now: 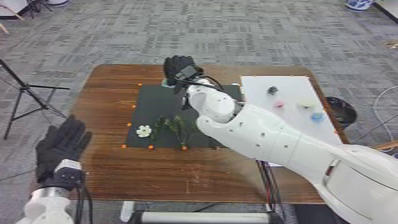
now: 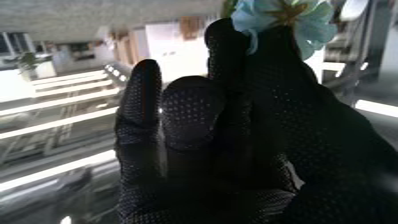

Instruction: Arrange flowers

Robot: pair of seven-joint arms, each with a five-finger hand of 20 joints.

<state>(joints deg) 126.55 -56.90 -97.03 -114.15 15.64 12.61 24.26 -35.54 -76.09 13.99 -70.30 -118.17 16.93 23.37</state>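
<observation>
Near end of the brown wooden table [image 1: 187, 175]: bare-looking wood, and at its left the black-gloved left hand [image 1: 62, 145], spread wide, fingers straight, holding nothing. Next, on the matte black mat [image 1: 147, 112] with small orange markers round it: a white flower [image 1: 144, 131] lying near the left edge, leafy green stems [image 1: 182, 131] just beside it, partly behind the white right arm. White sheet [image 1: 284, 90] on the right side carries a small blue piece [image 1: 317, 117], a pale yellow one [image 1: 305, 106], a pink one [image 1: 278, 104] and, farther up, a dark one [image 1: 273, 90]; probably blooms or bits, too small to tell. Far end: black-gloved right hand [image 1: 180, 65] above the mat's far left corner, grip narrow, thumb and a finger pinching a pale blue flower [image 2: 317, 27] with thin wavy petals and a tan centre, right under the bloom. Flower likely light, petals soft and easy to crush or bend, stem probably stiffer and a bit slick; best hold is the stem just below the head, light squeeze, petals free. Likely step: placing this flower; target can't be told. Risk: stem twisting in the pinch.
</observation>
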